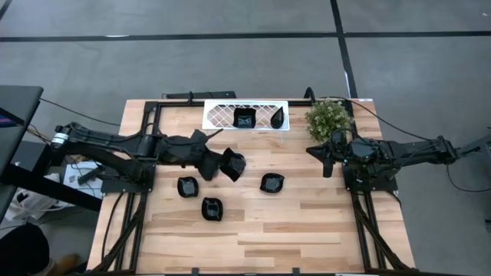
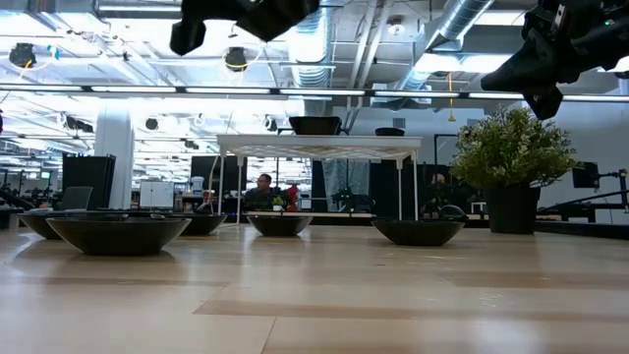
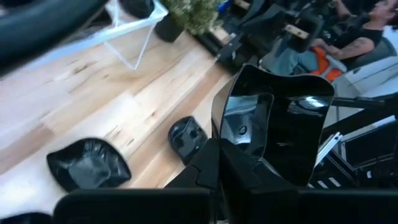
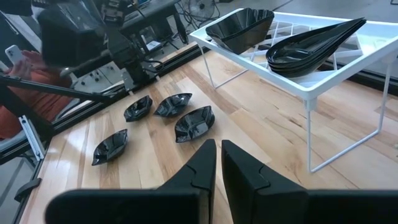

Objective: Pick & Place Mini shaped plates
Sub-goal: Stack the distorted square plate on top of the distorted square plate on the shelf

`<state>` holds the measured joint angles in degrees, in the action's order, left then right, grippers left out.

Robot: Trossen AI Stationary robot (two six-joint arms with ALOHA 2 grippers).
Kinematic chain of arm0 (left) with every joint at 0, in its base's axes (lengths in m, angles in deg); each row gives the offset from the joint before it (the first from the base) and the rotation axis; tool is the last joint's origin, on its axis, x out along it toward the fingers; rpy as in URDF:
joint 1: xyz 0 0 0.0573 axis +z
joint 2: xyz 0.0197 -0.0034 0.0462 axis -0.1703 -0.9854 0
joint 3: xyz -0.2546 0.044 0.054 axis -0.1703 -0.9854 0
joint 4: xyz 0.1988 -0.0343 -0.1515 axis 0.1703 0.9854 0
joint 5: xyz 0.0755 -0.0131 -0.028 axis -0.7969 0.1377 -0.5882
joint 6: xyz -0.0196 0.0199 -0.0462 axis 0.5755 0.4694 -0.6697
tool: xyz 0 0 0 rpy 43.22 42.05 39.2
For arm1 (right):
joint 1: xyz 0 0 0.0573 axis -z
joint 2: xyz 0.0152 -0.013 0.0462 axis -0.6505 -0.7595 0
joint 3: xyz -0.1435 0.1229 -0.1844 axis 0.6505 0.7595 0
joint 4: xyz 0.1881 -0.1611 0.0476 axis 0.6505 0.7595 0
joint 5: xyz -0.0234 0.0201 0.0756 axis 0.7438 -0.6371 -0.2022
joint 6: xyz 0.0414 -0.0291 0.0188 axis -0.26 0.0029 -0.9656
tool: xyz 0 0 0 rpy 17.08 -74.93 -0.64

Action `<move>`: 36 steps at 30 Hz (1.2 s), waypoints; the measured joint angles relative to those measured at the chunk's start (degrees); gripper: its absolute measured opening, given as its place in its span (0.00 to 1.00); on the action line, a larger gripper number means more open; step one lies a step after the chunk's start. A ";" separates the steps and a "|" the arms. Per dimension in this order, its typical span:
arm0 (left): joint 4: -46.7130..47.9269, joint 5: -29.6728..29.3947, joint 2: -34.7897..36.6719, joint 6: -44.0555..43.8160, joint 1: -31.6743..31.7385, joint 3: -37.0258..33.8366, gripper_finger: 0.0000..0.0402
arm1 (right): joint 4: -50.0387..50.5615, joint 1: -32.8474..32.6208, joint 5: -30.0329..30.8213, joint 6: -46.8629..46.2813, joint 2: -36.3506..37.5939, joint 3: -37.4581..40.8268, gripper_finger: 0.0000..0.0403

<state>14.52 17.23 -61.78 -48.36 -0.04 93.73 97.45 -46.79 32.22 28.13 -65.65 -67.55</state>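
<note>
The left gripper (image 1: 230,165) hung above the wooden counter (image 1: 307,222), its jaws clamped on a glossy black squarish plate (image 3: 273,127). Five more wavy-rimmed plates (image 1: 212,208) lay on the counter. The white lattice tray (image 1: 219,115) held squarish and teardrop plates (image 1: 279,117). The right gripper (image 1: 326,156), jaws nearly closed and empty, waited beside the potted plant (image 1: 330,117).

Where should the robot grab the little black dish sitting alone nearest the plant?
Probably its raised wavy rim: the dish lies upright and shallow on the table, so a tool coming straight down could pinch one edge, one finger inside and one outside. Nothing crowds it.
</note>
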 joint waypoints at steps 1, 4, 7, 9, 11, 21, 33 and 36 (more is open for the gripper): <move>-0.44 -0.03 0.02 0.58 0.00 0.00 0.01 | 0.00 0.01 0.00 0.00 0.00 0.00 0.05; -0.47 -0.06 0.00 0.57 0.14 0.00 0.01 | 0.00 -0.01 0.00 -0.02 0.00 0.00 0.05; -0.39 -0.14 0.00 -2.38 1.18 0.00 0.01 | 0.00 0.00 0.00 -0.01 0.00 0.00 0.05; -0.92 -0.29 0.00 -6.09 2.88 0.00 0.01 | 0.00 -0.01 0.00 -0.02 -0.02 0.00 0.05; -2.20 -1.32 -0.02 -9.09 4.88 0.41 0.01 | 0.00 0.00 0.00 -0.02 0.00 0.00 0.05; -6.54 -2.66 -2.63 -6.60 15.78 10.44 0.01 | 0.00 -0.01 0.00 -0.04 0.00 0.00 0.05; -4.52 2.88 -18.88 -2.28 24.33 25.01 0.01 | -0.07 -0.01 0.00 -0.09 -0.02 0.00 0.05; 1.18 4.06 -21.91 -4.54 25.91 26.91 0.01 | -0.02 -0.01 0.00 -0.09 -0.02 0.00 0.05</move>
<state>15.70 21.28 -83.68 -52.91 25.87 120.65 97.43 -46.80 32.22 28.04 -65.67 -67.55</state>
